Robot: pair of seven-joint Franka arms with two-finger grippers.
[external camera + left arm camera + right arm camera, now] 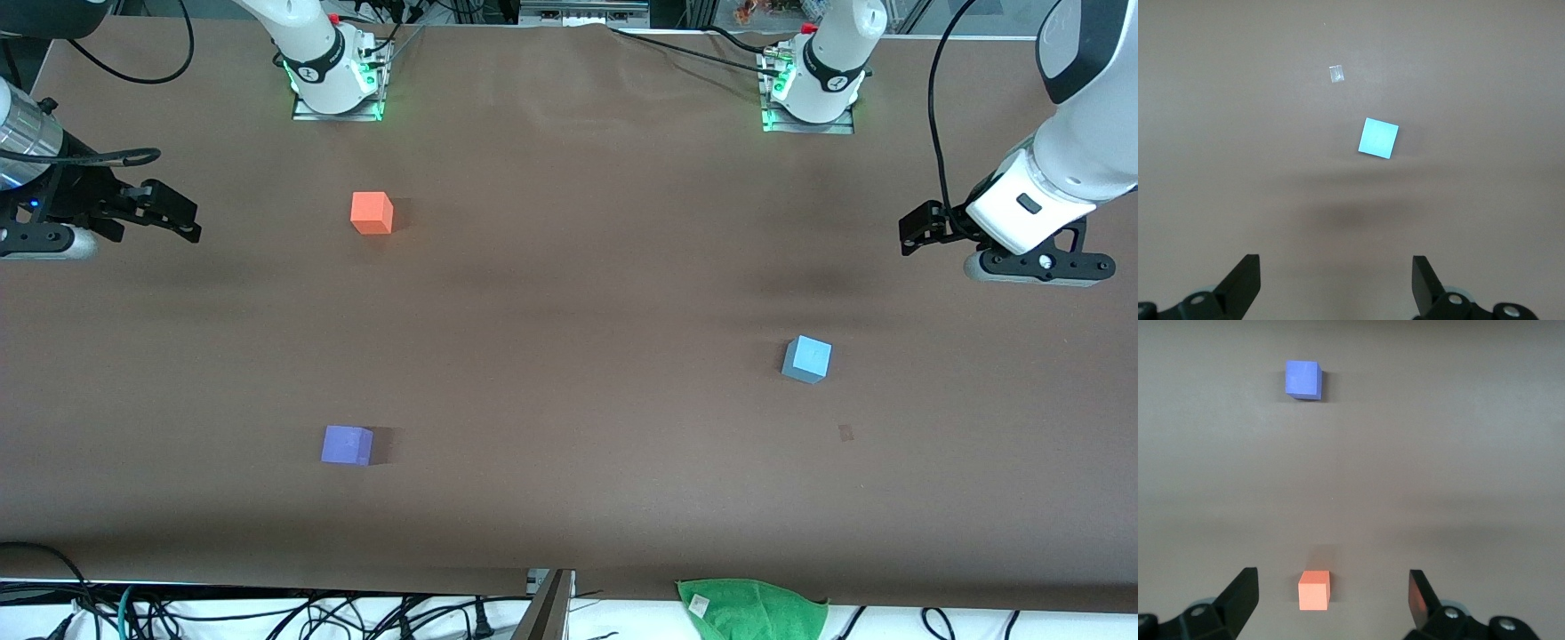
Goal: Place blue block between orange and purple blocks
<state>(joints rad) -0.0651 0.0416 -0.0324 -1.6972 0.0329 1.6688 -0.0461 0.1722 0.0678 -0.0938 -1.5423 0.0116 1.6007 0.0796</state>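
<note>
The light sky-blue block [807,359] sits on the brown table toward the left arm's end; it also shows in the left wrist view [1378,138]. The orange block [372,212] and the purple block [347,444] sit toward the right arm's end, the purple one nearer to the front camera, with bare table between them. Both show in the right wrist view: orange [1314,590], purple [1303,379]. My left gripper [911,231] [1335,283] hangs open and empty above the table at the left arm's end. My right gripper [188,218] [1333,600] hangs open and empty above the right arm's end.
A green cloth [751,609] lies at the table's near edge. A small clear tape scrap [845,433] [1335,74] lies near the blue block. Cables run along the near edge. The two arm bases [338,80] [813,89] stand at the table's farthest edge.
</note>
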